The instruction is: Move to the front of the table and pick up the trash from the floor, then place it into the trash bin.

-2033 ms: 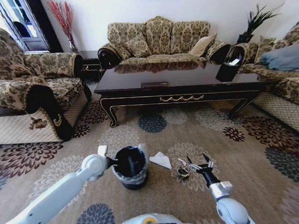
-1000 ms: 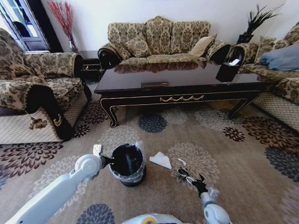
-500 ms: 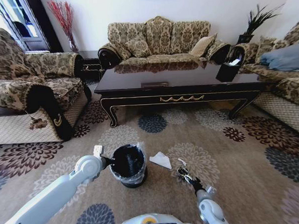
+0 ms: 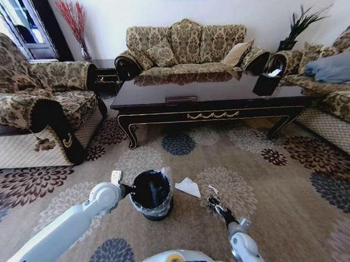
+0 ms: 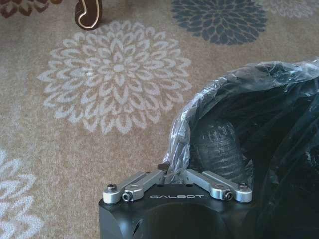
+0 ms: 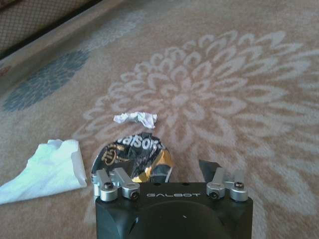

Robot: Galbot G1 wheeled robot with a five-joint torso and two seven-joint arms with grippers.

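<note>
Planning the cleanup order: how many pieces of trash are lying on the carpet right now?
3. A dark wrapper lies at the right end effector, a white paper piece beside it toward the trash bin, and a small crumpled white scrap just beyond the wrapper. More may be hidden.

The table [image 4: 208, 100] is set across the upper middle of the head view, with a sofa [image 4: 186, 46] behind it, an armchair [image 4: 34, 102] at the left edge and another sofa [image 4: 335, 77] at the right edge. A box-shaped holder [image 4: 266, 80] is stood on the table's right end. On the carpet [image 4: 281, 178] in the lower middle, the trash bin [image 4: 151, 193] is placed; the left gripper [image 4: 130, 190] is closed on its left rim. Just right of the bin a paper piece [image 4: 188, 187] is laid, and further right a wrapper [image 4: 213, 202], with a small crumpled scrap [image 6: 135, 118] just beyond it. The right gripper [image 4: 219, 208] is spread around the wrapper from the lower side of the frame.
</note>
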